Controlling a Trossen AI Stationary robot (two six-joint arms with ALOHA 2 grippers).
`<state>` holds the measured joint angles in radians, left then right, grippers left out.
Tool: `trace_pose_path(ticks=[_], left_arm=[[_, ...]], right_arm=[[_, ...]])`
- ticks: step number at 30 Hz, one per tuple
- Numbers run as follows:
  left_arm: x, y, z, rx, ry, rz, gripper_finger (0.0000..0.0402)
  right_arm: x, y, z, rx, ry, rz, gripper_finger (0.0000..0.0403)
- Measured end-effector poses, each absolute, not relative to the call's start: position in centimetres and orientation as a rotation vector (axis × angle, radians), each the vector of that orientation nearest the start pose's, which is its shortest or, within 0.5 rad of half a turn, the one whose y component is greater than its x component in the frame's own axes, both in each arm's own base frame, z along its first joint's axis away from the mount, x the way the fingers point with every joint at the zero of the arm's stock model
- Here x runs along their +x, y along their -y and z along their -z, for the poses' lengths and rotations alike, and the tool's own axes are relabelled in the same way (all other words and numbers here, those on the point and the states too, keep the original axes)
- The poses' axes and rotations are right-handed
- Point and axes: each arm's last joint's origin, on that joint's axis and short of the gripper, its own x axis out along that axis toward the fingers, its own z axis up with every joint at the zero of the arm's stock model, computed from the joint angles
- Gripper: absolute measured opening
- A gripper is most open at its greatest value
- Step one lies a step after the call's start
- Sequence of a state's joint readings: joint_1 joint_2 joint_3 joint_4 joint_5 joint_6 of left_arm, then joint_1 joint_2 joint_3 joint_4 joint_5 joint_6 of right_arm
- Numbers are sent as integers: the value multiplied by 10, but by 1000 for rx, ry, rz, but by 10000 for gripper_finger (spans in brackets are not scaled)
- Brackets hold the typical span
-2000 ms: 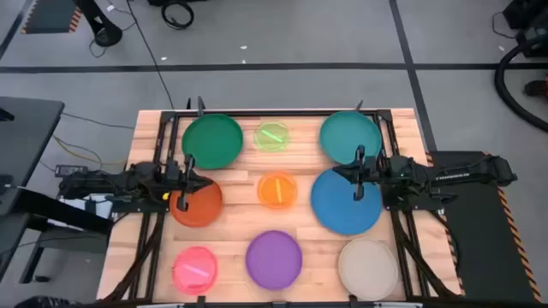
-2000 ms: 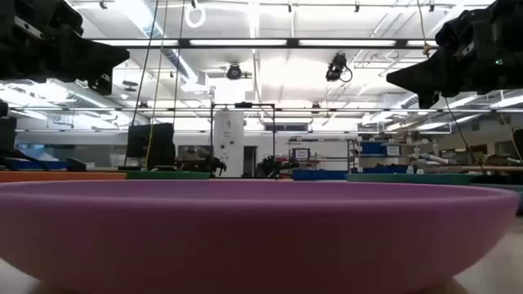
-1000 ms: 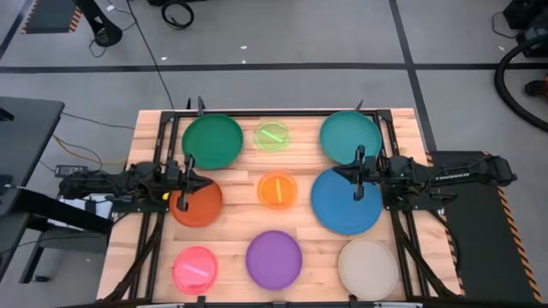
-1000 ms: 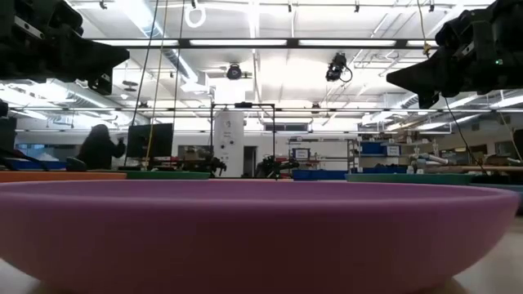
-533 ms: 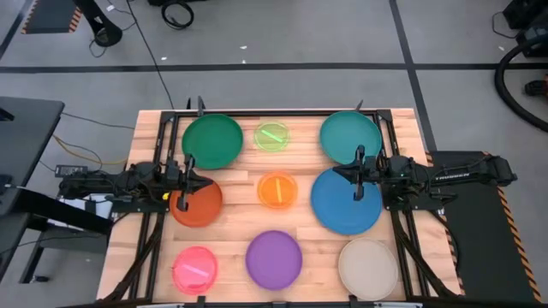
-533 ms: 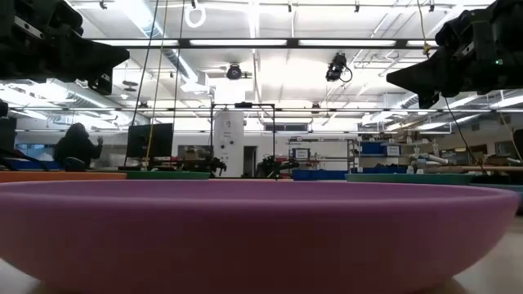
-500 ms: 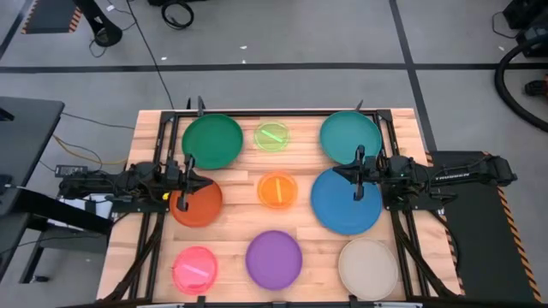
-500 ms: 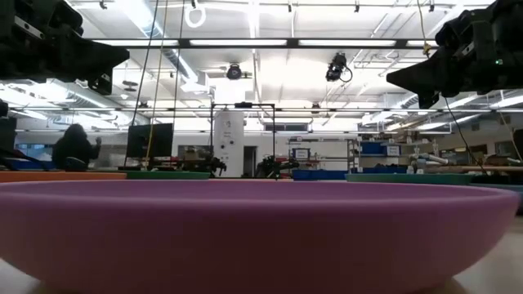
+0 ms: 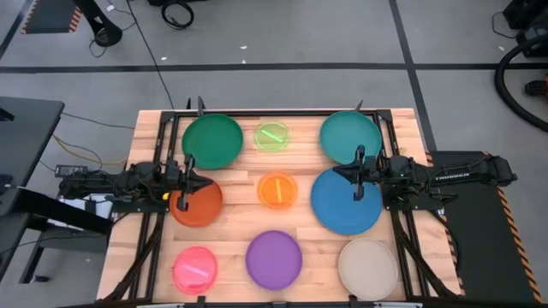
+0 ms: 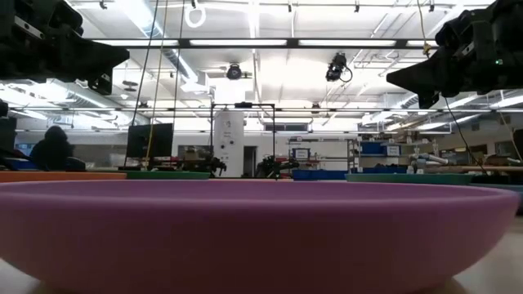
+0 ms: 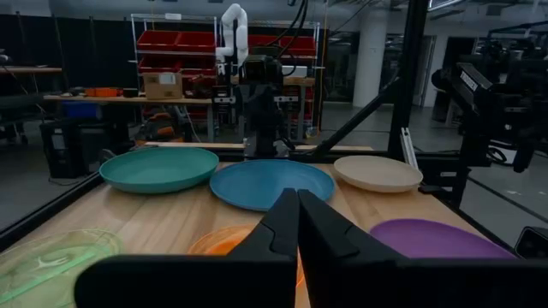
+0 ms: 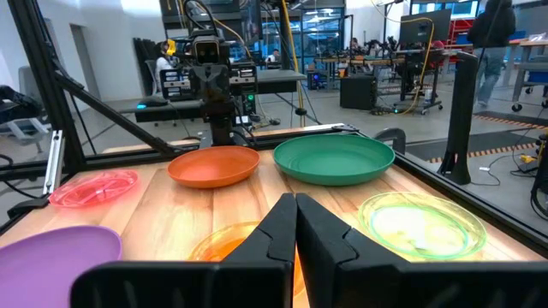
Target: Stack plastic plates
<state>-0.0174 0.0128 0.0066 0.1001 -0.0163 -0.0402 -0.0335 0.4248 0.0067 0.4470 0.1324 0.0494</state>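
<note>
Nine plates lie flat on the wooden table: dark green [image 9: 212, 141], lime green [image 9: 272, 136], teal [image 9: 350, 135], red-orange [image 9: 199, 205], small orange [image 9: 277, 190], blue [image 9: 346, 204], pink [image 9: 195, 269], purple [image 9: 274, 259] and beige [image 9: 368, 268]. My left gripper [image 9: 199, 180] hovers shut above the red-orange plate's far rim, pointing toward the table's right. My right gripper [image 9: 344, 174] hovers shut above the blue plate's far rim, pointing left. The wrist views show each pair of fingers closed, left [image 11: 297, 205] and right [image 12: 295, 210]. The purple plate [image 10: 261, 237] fills the low view.
Black frame rails [image 9: 163, 145] run along the table's left and right sides, and bare wood [image 9: 240, 214] shows between the plates. The other arm's base stands across the table in each wrist view [image 11: 261, 94]. A person [image 10: 51, 149] sits far back in the room.
Both arms and all the plates have kept still. Only a person far back in the room has moved toward the left of the low view.
</note>
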Motion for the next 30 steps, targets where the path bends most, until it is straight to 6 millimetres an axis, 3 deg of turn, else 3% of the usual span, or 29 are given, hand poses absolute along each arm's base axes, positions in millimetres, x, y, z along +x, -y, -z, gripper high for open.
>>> trace_pose_path(ticks=[20,30], left_arm=[[98,1,-174,-42,94,3,9],[98,1,-174,-42,94,3,9]], right_arm=[[124,8,-171,51,41,165,16],[123,9,-182,231,173,178,16]])
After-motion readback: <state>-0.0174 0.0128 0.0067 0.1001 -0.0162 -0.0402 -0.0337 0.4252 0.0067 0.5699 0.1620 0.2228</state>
